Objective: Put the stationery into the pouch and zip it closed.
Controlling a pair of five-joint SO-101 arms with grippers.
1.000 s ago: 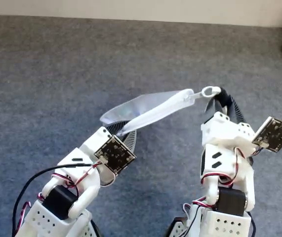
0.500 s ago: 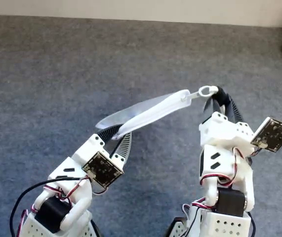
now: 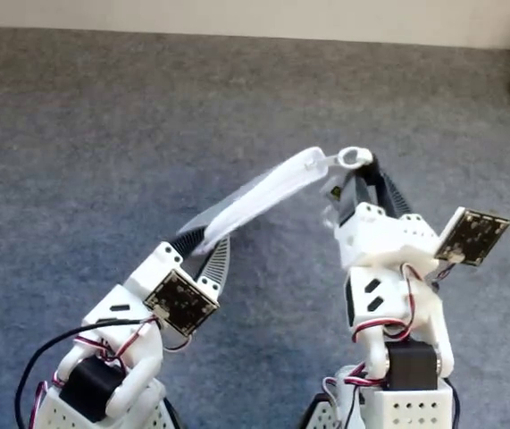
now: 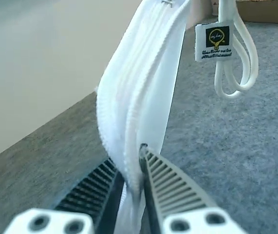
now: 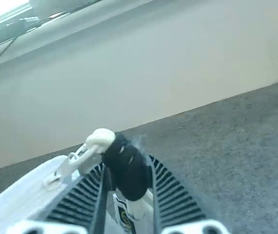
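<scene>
**Left pincer** (image 3: pixel 203 243): pressed together on one end of the white, translucent, soft fabric pouch (image 3: pixel 263 197). The zip edge is nipped between its ribbed black fingers.

**Right pincer** (image 3: pixel 362 174): pinching a black rounded tab (image 5: pixel 126 168) at the opposite end of the pouch. The white ring-shaped zip pull (image 3: pixel 354 157) sits just beyond its fingertips.

**Position of pouch:** held in the air between the two pincers, off the grey carpeted table (image 3: pixel 103 116). Its long axis runs straight from the left pincer's tips to the right pincer's tips.

**Adjacent items:** a white cord loop with a small tag (image 4: pixel 231 63) hangs from the pouch end away from the left pincer, close to the right pincer.

**Assessment:**
- Any zip travel must follow this long axis.
- The pull lies at the right pincer, so that arm is the nearer one, and the left pincer serves as the anchor.
- The stretch of zip next to the left pincer appears closed. Whether the remainder is closed cannot be told, and nor can the pouch's contents.
- Only the dangling cord loop lies close enough to snag.
</scene>
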